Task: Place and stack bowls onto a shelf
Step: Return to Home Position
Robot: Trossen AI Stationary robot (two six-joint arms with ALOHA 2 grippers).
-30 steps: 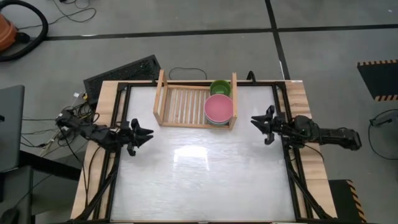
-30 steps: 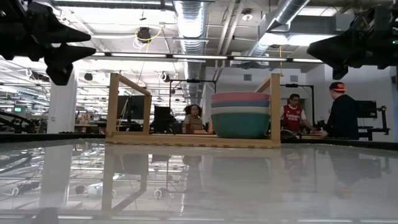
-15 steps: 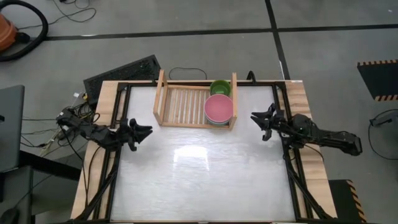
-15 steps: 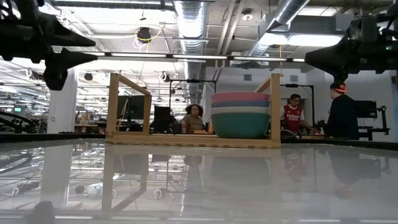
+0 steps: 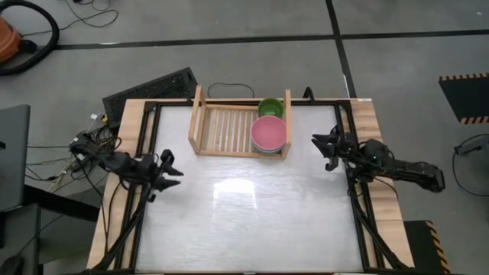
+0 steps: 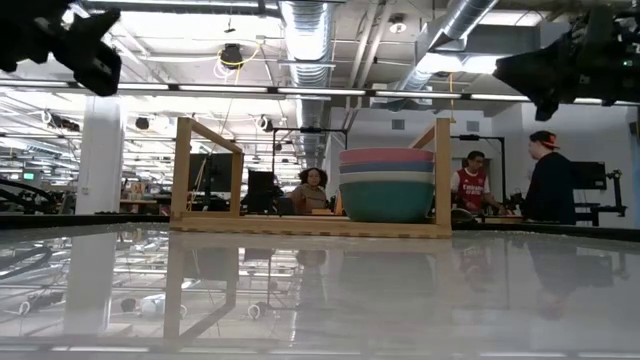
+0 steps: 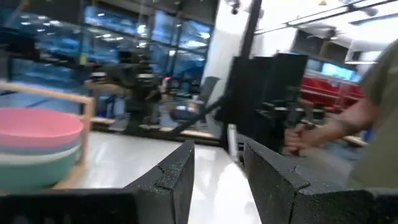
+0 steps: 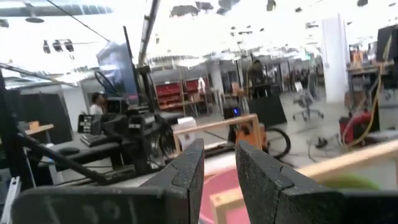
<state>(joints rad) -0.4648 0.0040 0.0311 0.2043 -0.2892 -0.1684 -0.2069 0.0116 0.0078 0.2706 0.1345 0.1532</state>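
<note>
High view: shows pink-topped bowl stack (image 5: pixel 269 134) and green bowl (image 5: pixel 270 108) at shelf's (image 5: pixel 221 130) right end; looks essentially finished. Finds left gripper (image 5: pixel 173 166) and right gripper (image 5: pixel 318 148) parted, empty, out at table's (image 5: pixel 244 221) sides.

We see a grey floor (image 5: pixel 252 69) with black tape lines (image 5: pixel 229 40) across it. An orange vacuum (image 5: pixel 6 38) sits in one corner, and a dark mat with a yellow-and-black edge (image 5: pixel 466 99) lies at the other side. Looking across the room, we see a big silver pipe (image 6: pixel 308 20) on the ceiling, long lights (image 6: pixel 230 92), a white pillar (image 6: pixel 100 160) and three people (image 6: pixel 468 185) far back.
</note>
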